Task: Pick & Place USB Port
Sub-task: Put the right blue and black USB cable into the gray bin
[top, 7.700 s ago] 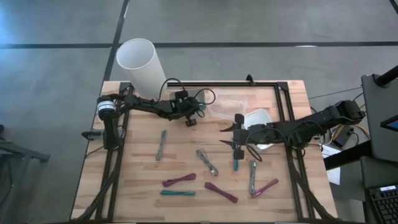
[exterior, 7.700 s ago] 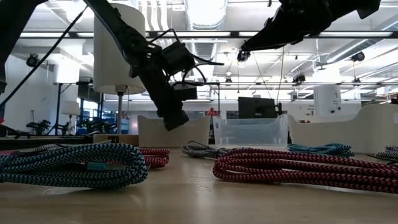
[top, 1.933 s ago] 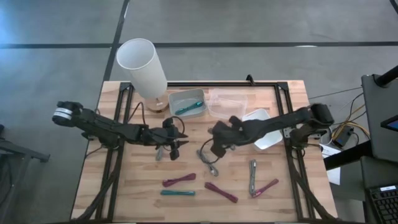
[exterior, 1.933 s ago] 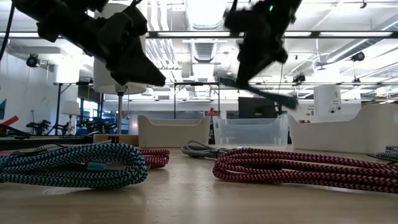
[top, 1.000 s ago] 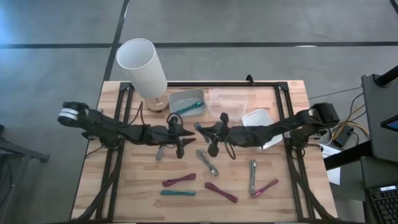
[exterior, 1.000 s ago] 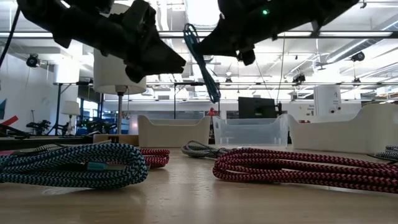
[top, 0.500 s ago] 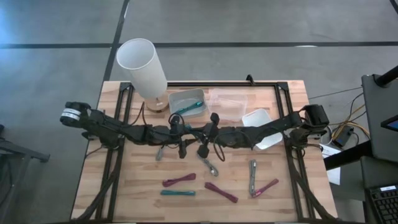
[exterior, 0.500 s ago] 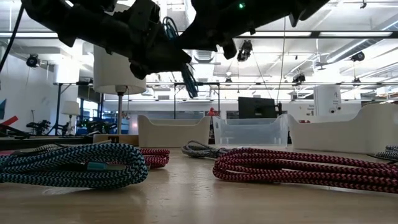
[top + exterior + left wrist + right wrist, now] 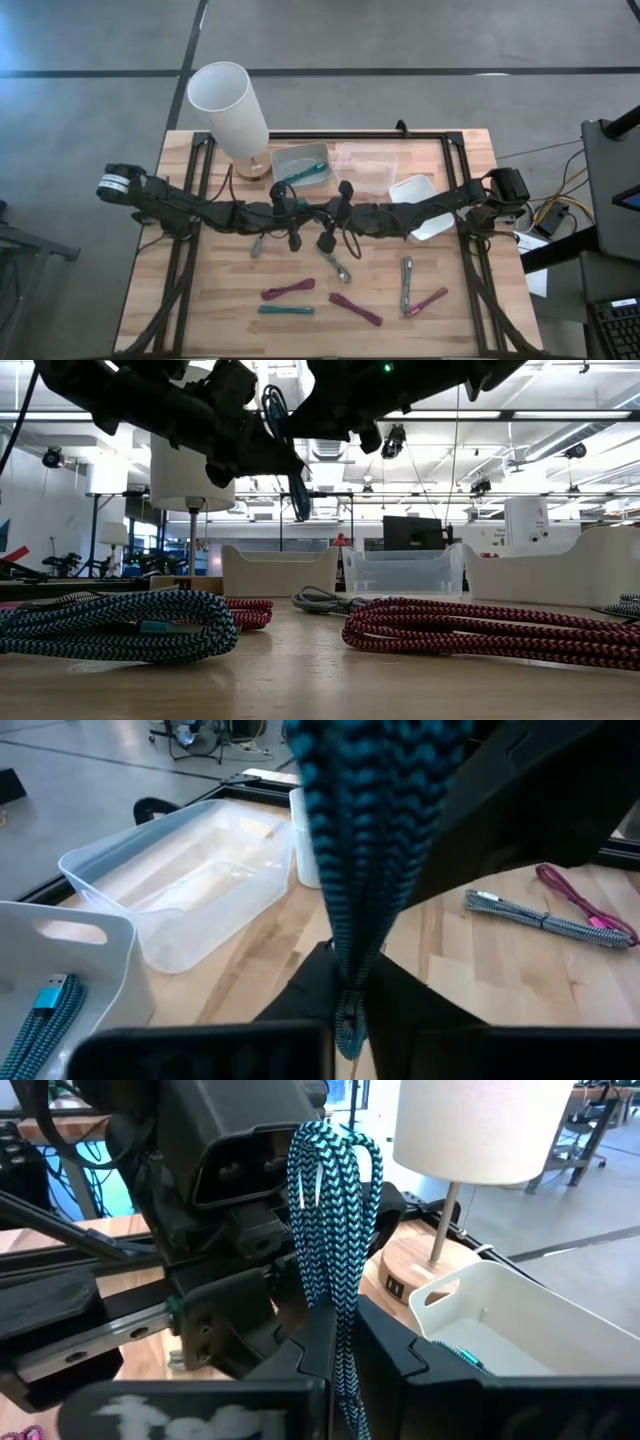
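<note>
A teal braided USB cable point(image 9: 293, 470), coiled into a narrow bundle, hangs in the air over the middle of the table. My left gripper point(image 9: 294, 238) and my right gripper point(image 9: 325, 240) meet there, and both are shut on the bundle. In the left wrist view the bundle point(image 9: 370, 840) fills the space ahead of my left gripper point(image 9: 350, 992). In the right wrist view it stands up out of my right gripper point(image 9: 340, 1342), in front of the left arm's wrist. A white bin point(image 9: 285, 158) at the back holds another teal cable point(image 9: 306, 172). My left gripper pinches one end of the bundle point(image 9: 346, 1010) between its two fingers, coming about level from the table's left. The bundle runs across the fingers, clear of the table. My right gripper pinches the bundle's strands point(image 9: 338, 1315) between its two fingers, coming from the table's right. The looped end point(image 9: 335, 1150) stands beyond the fingers, next to the left gripper; nothing rests on the table.
Several bundled cables lie on the near half: grey ones point(image 9: 258, 238) point(image 9: 336, 262) point(image 9: 406, 283), maroon ones point(image 9: 287, 290) point(image 9: 357, 310), a teal one point(image 9: 285, 310). At the back stand a lamp point(image 9: 228, 105), a clear bin point(image 9: 366, 165) and a second white bin point(image 9: 418, 195).
My right gripper has carried the teal cable toward the table's left, up to my left gripper. The bundle hung slanting from the right gripper alone, apart from the left one; now it stands nearly upright at the left gripper, which has it between its fingers.
</note>
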